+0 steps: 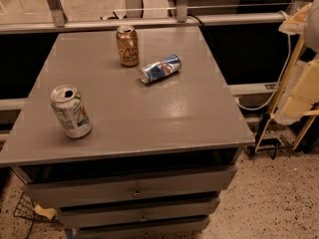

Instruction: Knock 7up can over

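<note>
The 7up can [71,111] is white and silver with green print and a small red mark. It stands upright near the front left corner of the grey table [164,118], with its opened silver top showing. My gripper [298,16] is at the top right edge of the view, beyond the table's right side and far from the can. Its cream fingers hang open.
A brown-gold can [127,46] stands upright at the back middle of the table. A blue-and-silver can [160,68] lies on its side just right of it. The table has drawers [134,190] below. A rail [149,22] runs behind, and a white cable [269,96] hangs at the right.
</note>
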Robot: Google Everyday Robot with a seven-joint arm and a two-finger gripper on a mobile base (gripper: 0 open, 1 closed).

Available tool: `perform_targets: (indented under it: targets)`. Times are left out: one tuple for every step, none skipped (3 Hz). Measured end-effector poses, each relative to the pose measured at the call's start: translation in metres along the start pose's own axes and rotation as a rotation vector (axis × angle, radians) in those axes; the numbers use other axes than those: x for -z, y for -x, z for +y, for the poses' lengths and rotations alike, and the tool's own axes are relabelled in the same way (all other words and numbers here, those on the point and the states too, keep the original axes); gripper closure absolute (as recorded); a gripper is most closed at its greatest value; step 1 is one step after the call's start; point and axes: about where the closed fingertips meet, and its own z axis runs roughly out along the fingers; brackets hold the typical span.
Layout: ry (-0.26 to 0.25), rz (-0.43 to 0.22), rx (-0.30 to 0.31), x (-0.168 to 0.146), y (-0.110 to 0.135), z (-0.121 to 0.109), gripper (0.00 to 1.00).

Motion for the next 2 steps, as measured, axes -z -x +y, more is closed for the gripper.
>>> perform_targets:
  targets:
    - [0.001, -0.006, 0.001, 0.000, 0.002, 0.000, 0.00]
    - [0.036, -0.143, 0.022, -0.009, 0.035, 0.004, 0.00]
